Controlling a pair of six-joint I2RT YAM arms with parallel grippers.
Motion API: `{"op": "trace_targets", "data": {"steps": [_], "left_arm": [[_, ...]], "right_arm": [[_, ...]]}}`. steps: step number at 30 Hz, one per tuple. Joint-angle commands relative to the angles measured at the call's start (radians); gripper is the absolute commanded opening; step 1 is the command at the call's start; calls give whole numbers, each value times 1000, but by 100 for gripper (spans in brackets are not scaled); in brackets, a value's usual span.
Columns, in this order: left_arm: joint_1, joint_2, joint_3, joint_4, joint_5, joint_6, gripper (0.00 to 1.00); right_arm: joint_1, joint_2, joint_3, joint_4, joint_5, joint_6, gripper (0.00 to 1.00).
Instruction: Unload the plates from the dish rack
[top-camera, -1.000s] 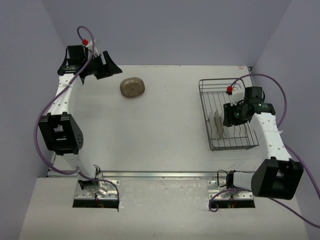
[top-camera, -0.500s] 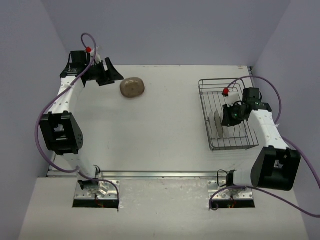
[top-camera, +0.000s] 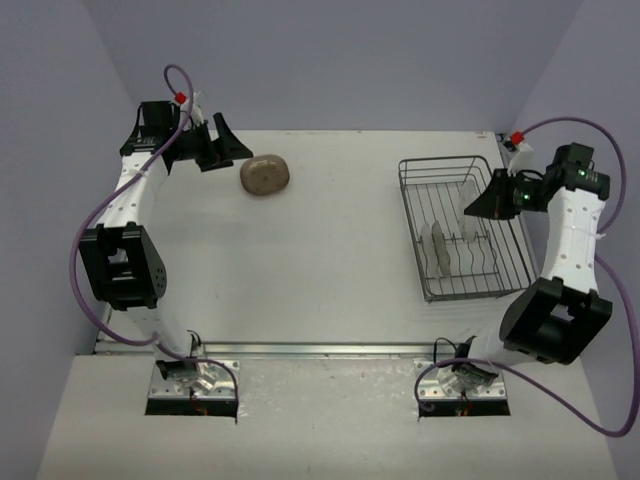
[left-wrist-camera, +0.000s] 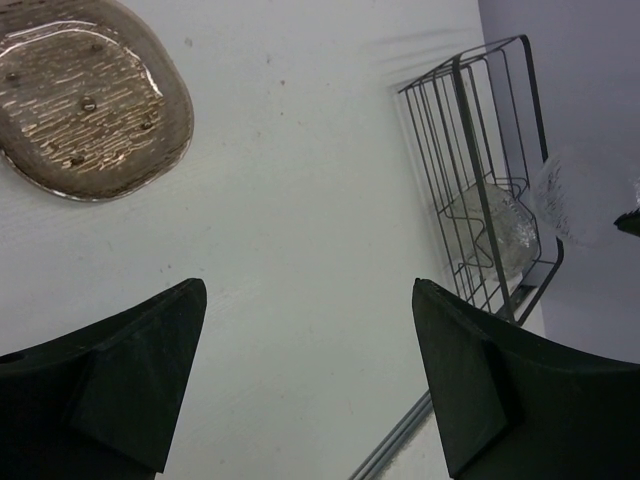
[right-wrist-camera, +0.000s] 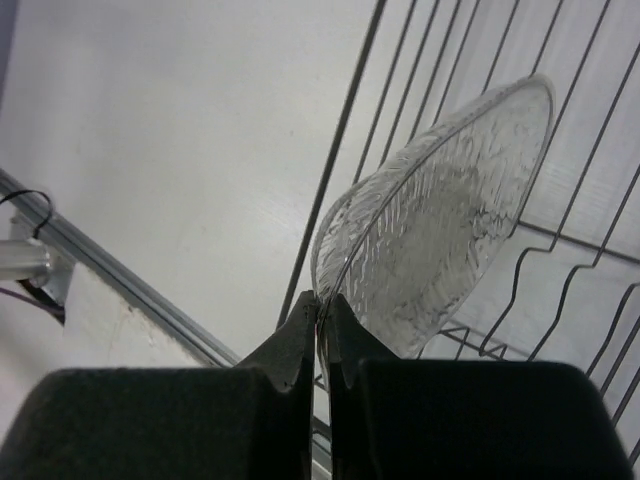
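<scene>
Your right gripper (right-wrist-camera: 322, 305) is clamped on the rim of the clear plate (right-wrist-camera: 440, 220), holding it over the right side of the dish rack (top-camera: 445, 161). Two other plates (top-camera: 437, 250) stand upright among the tines near the rack's left side. Your left gripper (left-wrist-camera: 308, 300) hangs with its jaws wide apart and empty, just beside the tan plate (left-wrist-camera: 95, 105), which lies flat on the white table (top-camera: 320, 260). Pale lilac walls (top-camera: 340, 60) close it in
</scene>
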Motion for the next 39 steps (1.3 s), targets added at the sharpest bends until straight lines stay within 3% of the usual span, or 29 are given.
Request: {"op": "trace_targets", "data": {"steps": [1, 7, 9, 10, 12, 15, 20, 23, 27, 34, 39], "left_arm": [[-6, -54, 15, 47, 74, -9, 82], [-45, -112, 17, 11, 48, 50, 81], [-105, -145, 15, -27, -11, 108, 81], [-114, -155, 15, -41, -35, 116, 81], [-198, -178, 13, -78, -127, 169, 81], [-297, -214, -13, -89, -203, 208, 81], [-400, -214, -62, -94, -277, 213, 77], [-445, -214, -91, -78, -314, 208, 75], [-488, -202, -99, -68, -348, 207, 73], [-525, -153, -44, -89, -355, 257, 71], [-570, -121, -33, -132, -357, 322, 64]], "right_arm": [[-26, 28, 172, -214, -265, -137, 0], [60, -77, 223, -115, -155, -219, 0], [258, -171, 115, 46, 16, -263, 0], [287, -216, 100, 69, 94, -280, 0], [525, -361, -82, 253, 391, -370, 0], [844, -431, -293, 405, 702, -489, 0], [1043, -446, -535, 746, 1042, -682, 0], [1109, -423, -660, 1101, 1174, -878, 0], [1193, -414, -821, 1371, 1214, -1052, 0], [1278, -431, -1083, 1745, 1076, -1371, 0], [1290, -460, -1153, 1722, 1031, -1419, 0]]}}
